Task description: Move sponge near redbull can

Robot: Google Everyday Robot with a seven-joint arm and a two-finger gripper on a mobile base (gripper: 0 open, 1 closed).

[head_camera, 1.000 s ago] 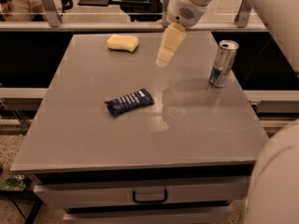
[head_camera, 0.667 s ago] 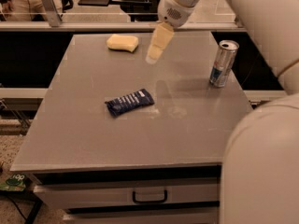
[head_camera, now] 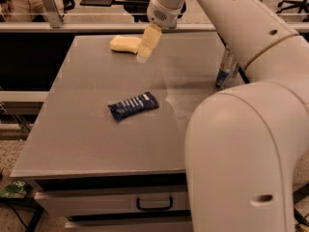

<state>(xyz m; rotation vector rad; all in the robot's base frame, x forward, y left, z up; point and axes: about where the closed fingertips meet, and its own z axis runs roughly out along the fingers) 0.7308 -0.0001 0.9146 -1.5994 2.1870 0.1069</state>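
The pale yellow sponge [head_camera: 124, 44] lies on the grey table [head_camera: 87, 124] at the back left. My gripper [head_camera: 146, 46] hangs over the table just right of the sponge, its tip close to the sponge's right end. The redbull can [head_camera: 226, 70] stands at the right side of the table, mostly hidden behind my arm; only a strip of its silver and blue side shows.
A dark blue snack wrapper [head_camera: 133, 106] lies flat in the middle of the table. My large white arm [head_camera: 246, 144] fills the right foreground. Drawers with a handle [head_camera: 154, 204] are under the table's front edge. A rail and chairs stand behind the table.
My gripper has moved left, from the back middle of the table to right beside the sponge. My arm now covers more of the right side and most of the can.
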